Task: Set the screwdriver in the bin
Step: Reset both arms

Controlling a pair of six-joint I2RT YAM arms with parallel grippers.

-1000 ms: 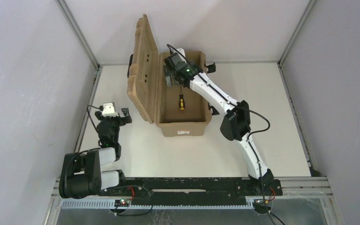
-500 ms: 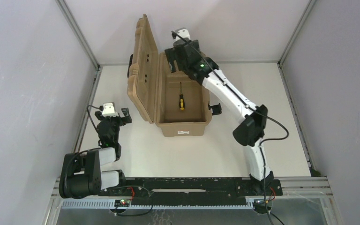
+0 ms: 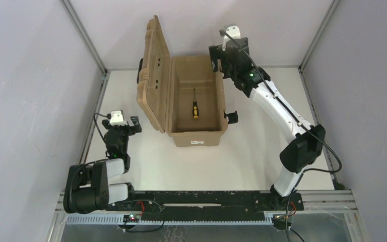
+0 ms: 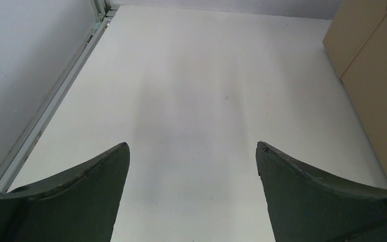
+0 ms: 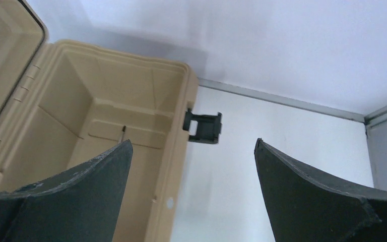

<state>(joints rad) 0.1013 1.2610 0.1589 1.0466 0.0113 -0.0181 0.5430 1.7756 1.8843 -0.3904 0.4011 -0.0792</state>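
The screwdriver (image 3: 195,108), with a yellow-and-black handle and a thin dark shaft, lies on the floor inside the open tan bin (image 3: 197,135). The bin's lid (image 3: 154,75) stands open on the left. My right gripper (image 3: 220,59) is open and empty, raised above the bin's far right corner. In the right wrist view the gripper (image 5: 191,146) frames the bin's right rim (image 5: 174,166) and a black latch (image 5: 203,127); only the screwdriver's shaft tip (image 5: 123,130) shows. My left gripper (image 3: 126,121) is open and empty, low over the table left of the bin.
White walls with metal rails close in the table at left, back and right. A black latch (image 3: 232,116) sticks out from the bin's right side. In the left wrist view, the open gripper (image 4: 191,148) looks over bare white table, with the bin's lid (image 4: 373,75) at right.
My right gripper has risen out of the bin and swung right, from over the bin's back to its far right corner. The screwdriver stays lying in the bin. The left arm has not moved.
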